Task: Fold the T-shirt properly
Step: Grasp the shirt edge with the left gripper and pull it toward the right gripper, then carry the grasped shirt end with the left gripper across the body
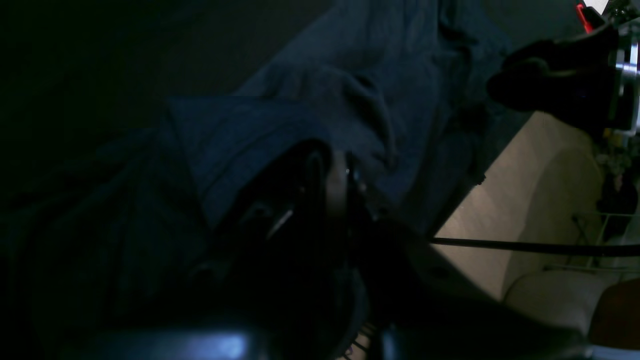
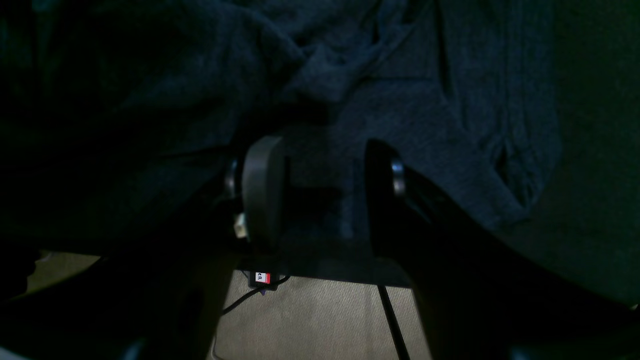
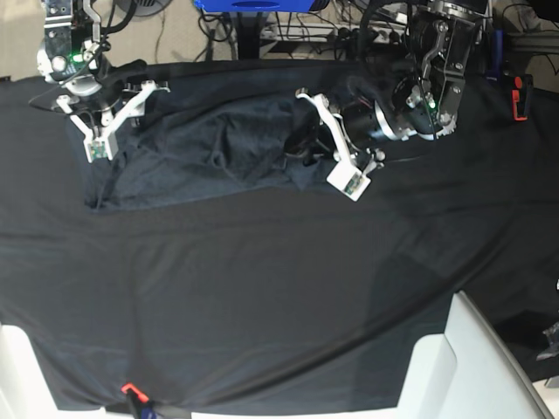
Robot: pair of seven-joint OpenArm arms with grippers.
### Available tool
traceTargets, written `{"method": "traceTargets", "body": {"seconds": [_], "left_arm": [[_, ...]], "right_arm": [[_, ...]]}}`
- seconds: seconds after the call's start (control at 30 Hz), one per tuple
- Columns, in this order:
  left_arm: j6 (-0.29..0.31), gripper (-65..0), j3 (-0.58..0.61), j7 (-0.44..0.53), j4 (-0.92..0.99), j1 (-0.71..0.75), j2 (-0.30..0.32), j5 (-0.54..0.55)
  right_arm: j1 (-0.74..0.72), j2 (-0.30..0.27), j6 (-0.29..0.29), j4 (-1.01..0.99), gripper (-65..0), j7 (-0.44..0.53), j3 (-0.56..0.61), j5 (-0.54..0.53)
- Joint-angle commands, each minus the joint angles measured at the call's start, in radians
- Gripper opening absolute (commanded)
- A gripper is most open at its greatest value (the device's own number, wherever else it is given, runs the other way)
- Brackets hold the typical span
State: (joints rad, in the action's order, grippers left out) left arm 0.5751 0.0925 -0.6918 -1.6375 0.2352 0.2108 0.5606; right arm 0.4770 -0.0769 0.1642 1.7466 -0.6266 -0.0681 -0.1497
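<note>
T-shirt | dark charcoal knit | rumpled, bunched | on table's far side

We see the smooth black tablecloth lying bare and wide below the rumpled dark charcoal knit T-shirt. Both arms crowd that shirt's two ends, leaving passage between them.

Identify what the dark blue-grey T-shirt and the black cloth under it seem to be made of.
The dark blue-grey T-shirt looks like soft heathered knit, probably cotton jersey: grainy matte surface, limp bunched folds. The black tablecloth looks like a smoother, thin woven or synthetic fabric, with broad shallow ripples; its weave is too fine to tell.
</note>
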Motion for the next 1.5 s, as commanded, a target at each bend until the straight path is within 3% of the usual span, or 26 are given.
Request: {"method": "traceTargets", "body": {"seconds": [0.0, 0.13, 0.27, 0.37, 0.6, 0.8, 0.87, 0.97, 1.13, 1.2, 1.37, 1.47], "left_arm": [[0.009, -65.0, -0.003, 0.025, -0.016, -0.006, 0.003, 0.023], [0.009, -65.0, -0.001, 0.025, -0.008, -0.020, 0.003, 0.028], [0.009, -48.7, 0.010, 0.025, 0.012, -0.036, 0.002, 0.029], [0.009, -42.9, 0.085, 0.025, 0.043, -0.072, 0.009, 0.029], [0.009, -43.1, 0.224, 0.025, 0.139, -0.162, -0.011, 0.029], [0.007, -43.6, 0.232, 0.024, 0.044, -0.191, -0.029, 0.031], [-0.043, -45.6, 0.211, 0.022, -0.017, -0.188, -0.007, 0.023], [-0.215, -65.0, 0.148, -0.059, -0.063, -0.179, 0.046, 0.022], [-0.404, -65.0, 0.092, -0.150, -0.036, -0.161, 0.129, 0.022], [-0.433, -65.0, 0.103, -0.148, -0.017, -0.152, 0.148, 0.022], [-0.438, -65.0, 0.180, -0.148, 0.035, -0.150, 0.152, 0.019], [-0.438, -65.0, 0.209, -0.150, 0.062, -0.148, 0.144, -0.047]], "right_arm": [[-0.007, -0.004, -0.002, 0.016, -39.9, 0.020, -0.003, -0.001], [-0.010, -0.004, -0.002, 0.016, -39.9, 0.020, -0.003, -0.001], [-0.010, -0.004, -0.002, 0.016, -39.9, 0.020, -0.003, -0.001], [-0.011, -0.004, -0.002, 0.016, -39.9, 0.020, -0.003, -0.001], [-0.019, -0.004, -0.002, 0.016, -39.9, 0.020, -0.003, -0.001], [-0.022, -0.004, -0.002, 0.014, -39.9, 0.020, -0.003, -0.001], [-0.024, -0.004, -0.002, 0.014, -39.9, 0.020, -0.003, -0.001], [-0.024, -0.004, -0.002, 0.014, -39.9, 0.020, -0.003, -0.001], [-0.034, -0.004, -0.002, 0.013, -39.9, 0.020, -0.003, -0.001], [-0.036, -0.004, -0.002, 0.013, -39.9, 0.020, -0.003, -0.001], [-0.047, -0.004, -0.002, 0.013, -39.9, 0.020, -0.003, -0.001], [-0.047, -0.004, -0.002, 0.013, -39.9, 0.020, -0.003, -0.001]]}}
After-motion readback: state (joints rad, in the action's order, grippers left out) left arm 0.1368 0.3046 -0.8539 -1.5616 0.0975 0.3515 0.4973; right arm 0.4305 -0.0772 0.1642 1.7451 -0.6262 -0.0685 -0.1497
